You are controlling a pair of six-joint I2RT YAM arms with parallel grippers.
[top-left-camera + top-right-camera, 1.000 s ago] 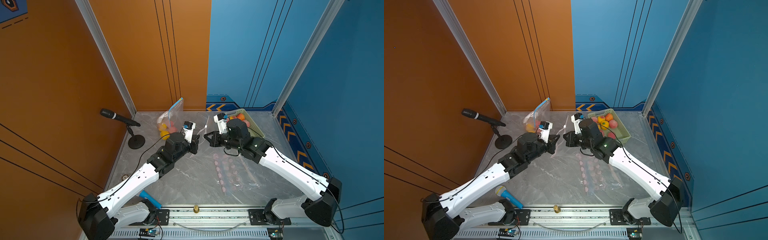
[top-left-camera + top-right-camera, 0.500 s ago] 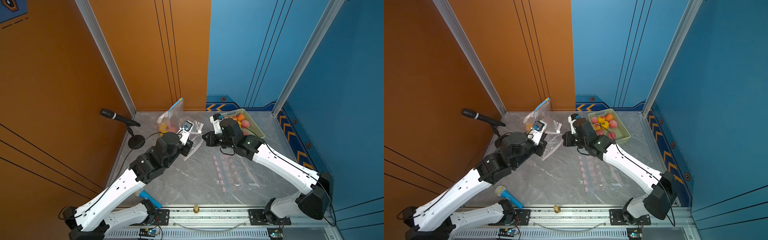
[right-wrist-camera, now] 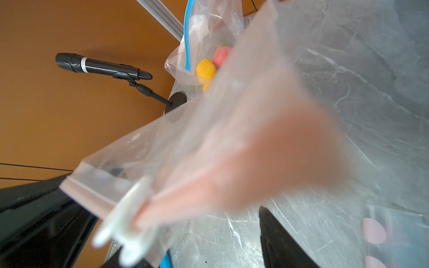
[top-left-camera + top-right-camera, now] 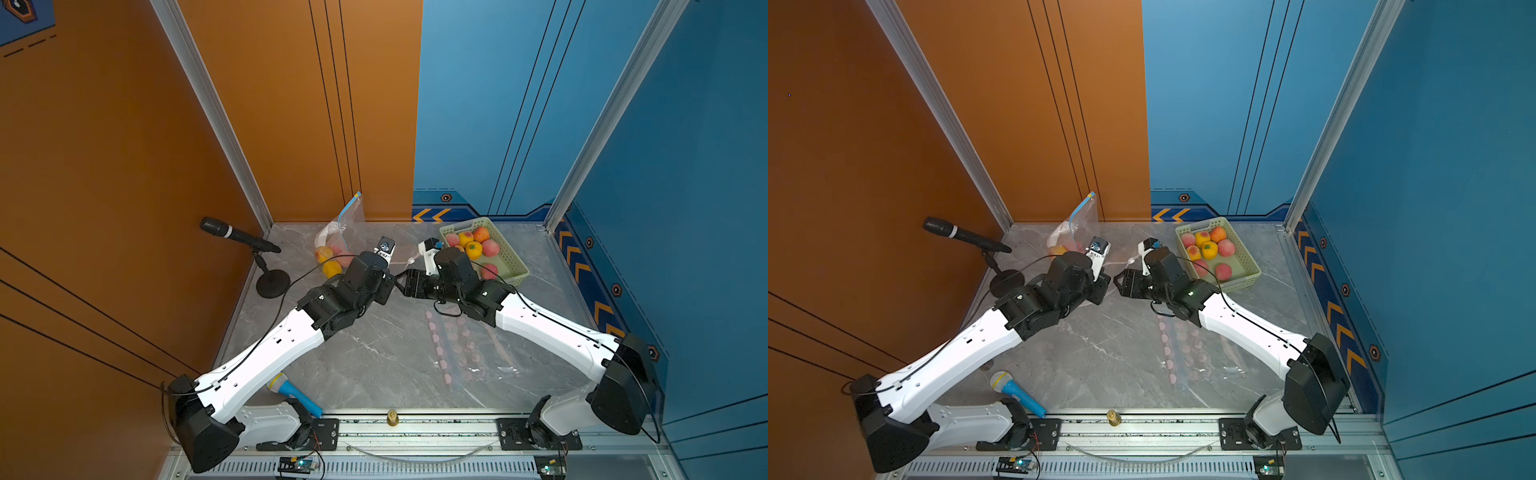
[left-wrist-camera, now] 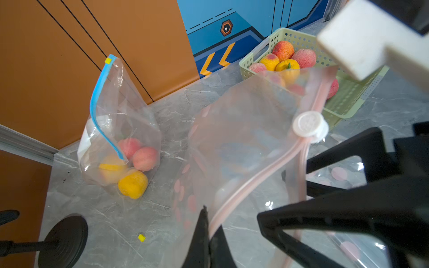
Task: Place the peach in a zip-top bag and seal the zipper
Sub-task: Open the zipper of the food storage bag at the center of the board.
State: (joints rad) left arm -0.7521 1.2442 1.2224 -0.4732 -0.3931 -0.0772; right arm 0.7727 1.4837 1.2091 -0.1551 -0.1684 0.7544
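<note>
The left gripper (image 5: 210,232) is pressed together on the pink zipper strip (image 5: 250,185) of the zip-top bag (image 5: 243,130), nipping it near one end; the right gripper (image 5: 271,193) faces it with its jaws spread wide, the strip passing between them without either finger closing on it. The bag hangs clear of the marble table (image 4: 374,357) between the two wrists. Its long axis follows the zipper, running from the left pinch away from the robot's base up to the white slider (image 5: 310,124) and on toward the green basket (image 4: 512,253); the film body spreads from that line toward the orange wall.

The left wrist view alone shows the pinch and the slider sharply. In both top views the left fingertips are hidden under the wrist and the bag is a faint sheen. The right wrist view shows a blurred pinkish mass behind the film; whether it is a peach I cannot tell.

Peaches (image 4: 490,247) lie in the basket; a blue-zip bag (image 5: 120,130) of fruit leans at the wall. All the views show the flat dotted bags (image 4: 453,345) on the table.
</note>
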